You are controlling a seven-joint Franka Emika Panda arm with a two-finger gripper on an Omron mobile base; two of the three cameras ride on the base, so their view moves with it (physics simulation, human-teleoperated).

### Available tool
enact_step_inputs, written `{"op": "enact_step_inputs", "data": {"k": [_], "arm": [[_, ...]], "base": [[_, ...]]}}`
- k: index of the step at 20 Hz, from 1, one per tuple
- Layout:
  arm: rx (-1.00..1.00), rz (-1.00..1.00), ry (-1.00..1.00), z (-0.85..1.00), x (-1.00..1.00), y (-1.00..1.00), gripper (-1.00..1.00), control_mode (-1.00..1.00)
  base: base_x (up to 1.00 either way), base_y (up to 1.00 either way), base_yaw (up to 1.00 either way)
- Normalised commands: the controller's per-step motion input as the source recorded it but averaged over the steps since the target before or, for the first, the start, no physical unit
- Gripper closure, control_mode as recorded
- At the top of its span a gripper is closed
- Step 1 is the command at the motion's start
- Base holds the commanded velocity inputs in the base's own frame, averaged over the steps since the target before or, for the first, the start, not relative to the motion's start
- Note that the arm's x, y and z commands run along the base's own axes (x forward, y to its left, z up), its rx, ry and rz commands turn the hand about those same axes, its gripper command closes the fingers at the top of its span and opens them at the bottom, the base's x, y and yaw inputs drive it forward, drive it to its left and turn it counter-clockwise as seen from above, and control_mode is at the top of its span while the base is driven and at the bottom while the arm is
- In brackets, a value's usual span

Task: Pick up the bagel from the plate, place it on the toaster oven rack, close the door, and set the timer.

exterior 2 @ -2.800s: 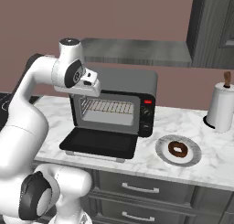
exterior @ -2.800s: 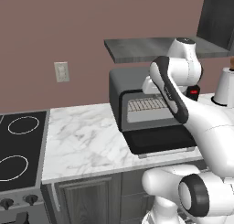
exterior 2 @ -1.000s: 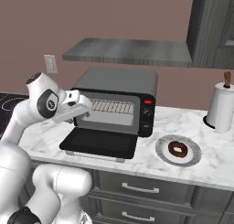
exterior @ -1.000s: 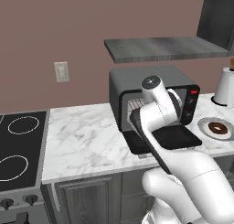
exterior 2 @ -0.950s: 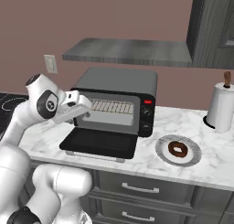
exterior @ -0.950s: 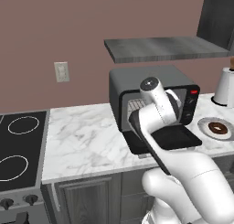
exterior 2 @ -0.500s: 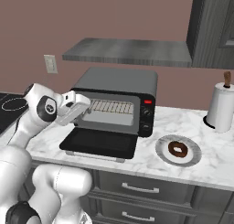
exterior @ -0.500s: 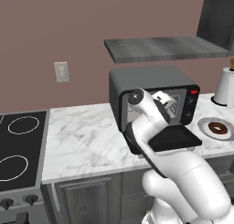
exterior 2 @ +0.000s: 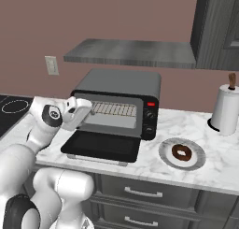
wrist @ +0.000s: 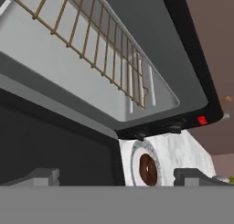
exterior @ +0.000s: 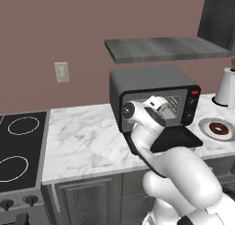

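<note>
The bagel point(exterior 2: 181, 152) lies flat in the middle of the plate point(exterior 2: 166, 161), which sits on the marble worktop point(exterior 2: 186, 125) just to the right of the toaster oven point(exterior 2: 119, 85), toward the worktop's front edge; a paper towel roll point(exterior 2: 226, 111) stands well apart at the back right. The oven's door point(exterior 2: 102, 146) is dropped fully open onto the worktop, and the rack point(exterior 2: 114, 109) rests inside the cavity, bare. The gripper point(exterior 2: 86, 109) hangs low at the left end of the oven mouth, over the open door, with its jaws spread wide and nothing between them. In the hand view the camera looks sideways along the oven front, with the rack point(wrist: 91, 45) above and the bagel point(wrist: 147, 169) on its plate point(wrist: 135, 160) beyond the door's far corner, between the fingertips point(wrist: 195, 176). The step in hand is judged to be the reach for the bagel, and no part of the task looks done yet. To do it well, the arm should probably rise clear of the door before crossing right, since a low sweep could catch the door's edge or the oven's control strip. It should then come down from above, centred over the ring, with the jaws straddling it. Closing too near the rim may tip or slide the plate, so the fingers ought to stop just short of its surface.
</note>
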Motion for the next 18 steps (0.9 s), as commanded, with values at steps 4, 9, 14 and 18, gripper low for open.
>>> {"op": "enact_step_inputs", "data": {"k": [4, 9, 14, 18], "arm": [[-0.03, 0.0, -0.04, -0.19, 0.08, 0.0, -1.0, -1.0], [0.0, 0.04, -0.09, -0.01, 0.12, 0.0, -1.0, -1.0], [0.0, 0.02, -0.02, -0.06, 0.31, -0.02, -1.0, -1.0], [0.0, 0.02, 0.0, -0.12, 0.27, -0.07, -1.0, -1.0]], "base": [[0.0, 0.0, 0.0], [0.0, 0.0, 0.0], [0.0, 0.0, 0.0], [0.0, 0.0, 0.0]]}}
